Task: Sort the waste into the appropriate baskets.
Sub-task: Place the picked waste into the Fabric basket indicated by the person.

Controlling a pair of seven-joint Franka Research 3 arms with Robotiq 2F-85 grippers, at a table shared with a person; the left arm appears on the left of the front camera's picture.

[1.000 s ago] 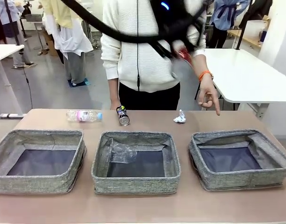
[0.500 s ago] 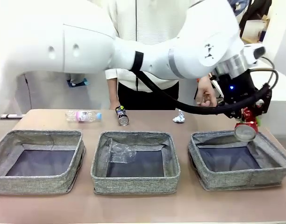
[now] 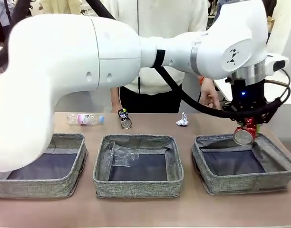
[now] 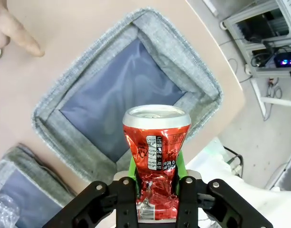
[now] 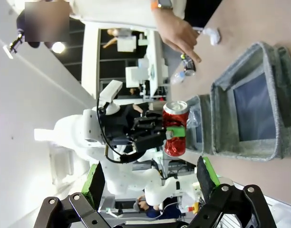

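My left gripper (image 3: 247, 124) is shut on the crushed red can (image 3: 243, 137) and holds it just above the far rim of the right basket (image 3: 240, 184). The left wrist view has the can (image 4: 156, 142) clamped upright between green pads (image 4: 131, 167), with that basket (image 4: 183, 57) below. My right gripper (image 5: 151, 183) is open, holds nothing, and looks toward the can (image 5: 175, 128). Crumpled clear plastic (image 3: 121, 154) lies in the middle basket (image 3: 138, 186). The left basket (image 3: 36, 186) shows a bare dark bottom. A clear bottle (image 3: 85, 118), a dark can (image 3: 124, 118) and a white paper wad (image 3: 182, 120) lie behind the baskets.
A person stands at the far side, one hand (image 3: 209, 97) hanging over the table near the paper wad and close to my left wrist. My left arm (image 3: 88, 57) spans the whole scene from the left. The table's front strip before the baskets is bare.
My left arm has swung across from above to the right and come down, bringing the red can over the right basket's far rim. The person's pointing hand has drawn back a little.
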